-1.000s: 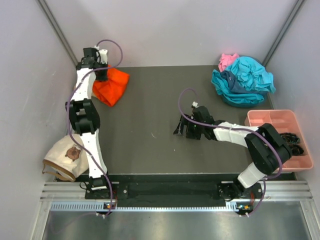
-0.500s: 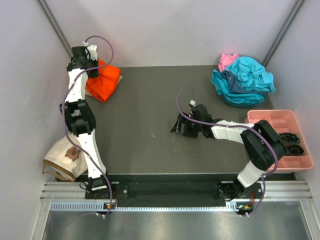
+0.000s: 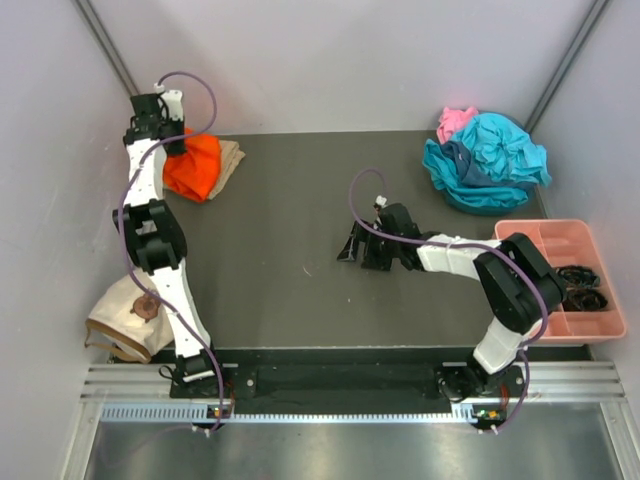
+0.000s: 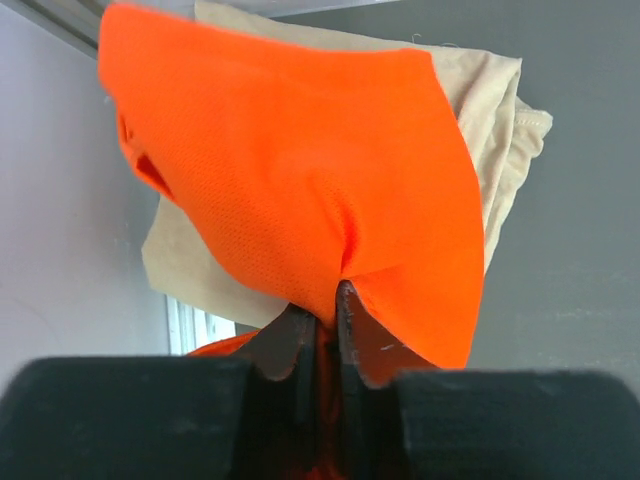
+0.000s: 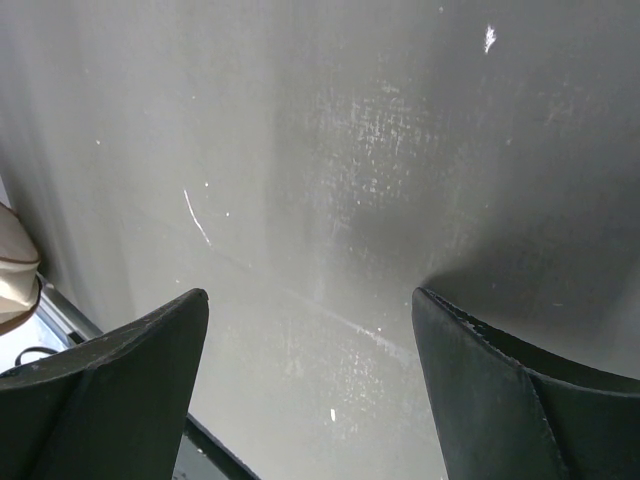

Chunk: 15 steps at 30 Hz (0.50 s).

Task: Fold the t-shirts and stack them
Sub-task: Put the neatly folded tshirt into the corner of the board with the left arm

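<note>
Nearest us, the cream cap-like thing (image 3: 118,318) lies at the left edge of the counter (image 3: 290,200), and the pink tray (image 3: 545,226) sits at the right.

Mid-counter, the right pincer (image 5: 310,330) hangs over bare surface with its fingers spread wide and nothing between them. It has only drifted a little to the left in the last second.

The real change is farther off. The left arm has drawn the orange t-shirt (image 4: 300,170) toward the far left corner, and an edge of the tan t-shirt (image 4: 500,110) beneath it has come into view. The left pincer (image 4: 325,305) is pinched almost shut on a fold of that orange cloth.

We judge the orange one to be going onto the tan one as a stack. It looks bunched rather than flat, so it may still need smoothing.

Farthest right, the teal t-shirts (image 3: 490,160) and the pink t-shirt (image 3: 456,120) sit in a crumpled heap, not yet folded.
</note>
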Motion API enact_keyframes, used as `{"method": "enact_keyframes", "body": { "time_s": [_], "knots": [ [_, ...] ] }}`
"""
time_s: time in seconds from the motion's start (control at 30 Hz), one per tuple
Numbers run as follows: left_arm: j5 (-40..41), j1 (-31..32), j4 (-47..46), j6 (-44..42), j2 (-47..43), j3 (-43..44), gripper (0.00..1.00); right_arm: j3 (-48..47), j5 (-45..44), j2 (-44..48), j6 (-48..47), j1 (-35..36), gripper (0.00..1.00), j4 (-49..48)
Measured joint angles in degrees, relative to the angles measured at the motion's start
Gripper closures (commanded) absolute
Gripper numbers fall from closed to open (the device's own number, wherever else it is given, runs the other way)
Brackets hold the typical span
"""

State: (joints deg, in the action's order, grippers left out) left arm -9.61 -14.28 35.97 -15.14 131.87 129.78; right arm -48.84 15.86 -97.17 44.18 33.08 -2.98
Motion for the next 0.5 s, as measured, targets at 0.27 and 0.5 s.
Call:
{"method": "enact_keyframes", "body": {
  "time_s": [0.27,0.5],
  "knots": [
    [3.0,0.5,-2.3,-0.5,0.0,-0.1,0.1,0.0,0.6,-0.2,0.0,-0.2,0.16,-0.2],
    [10.9,1.7,-4.5,-0.7,0.0,-1.4,0.09,0.0,1.4,-0.5,0.0,-0.3,0.16,-0.9]
  ]
}}
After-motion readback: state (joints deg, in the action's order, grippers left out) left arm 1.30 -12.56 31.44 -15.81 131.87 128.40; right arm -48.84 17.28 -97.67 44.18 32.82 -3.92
